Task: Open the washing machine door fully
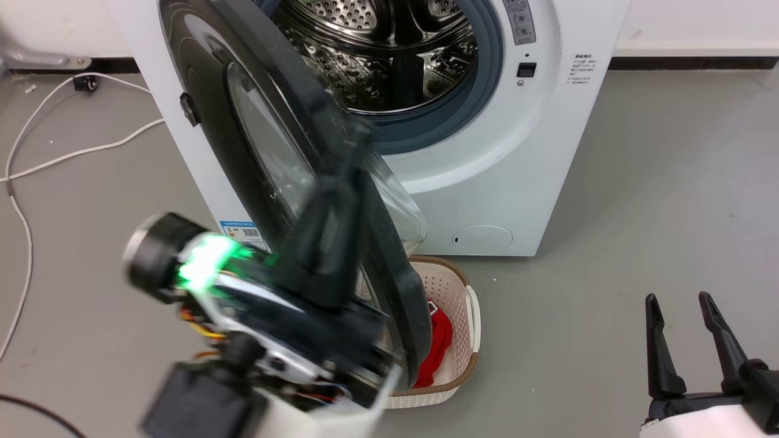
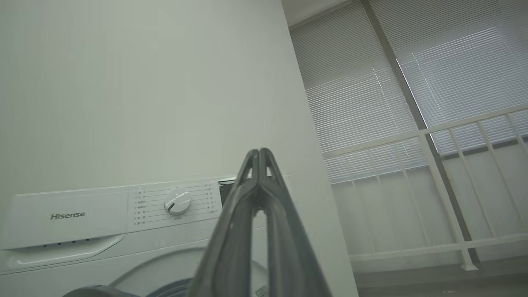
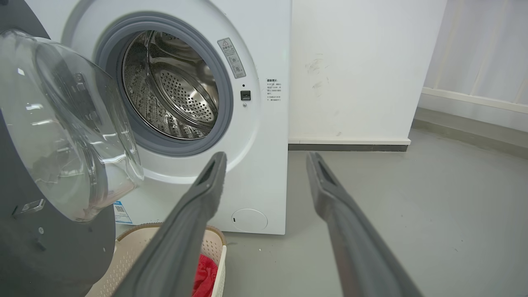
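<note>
The door (image 1: 268,146) hangs from the left edge of the washing machine (image 1: 487,170) and stands swung out, nearly edge-on to the head view, with the drum (image 1: 389,48) and its seal (image 1: 481,91) exposed. The door's lower rim crosses over a basket (image 1: 468,304) holding a red cloth (image 1: 438,347); whether rim and basket touch cannot be told. Open floor (image 1: 639,213) lies right of the machine. Left of the door the floor is crossed by a white cable (image 1: 79,152). The left gripper (image 2: 258,153) has its fingers pressed together with nothing between them. In the head view it is blurred and lies across the door's outer edge, and contact with the door cannot be confirmed. The right gripper (image 1: 678,298) stands spread wide and empty, low at the right, well apart from the door. The top edge of the head view cuts off the door's upper rim and the machine's top.
</note>
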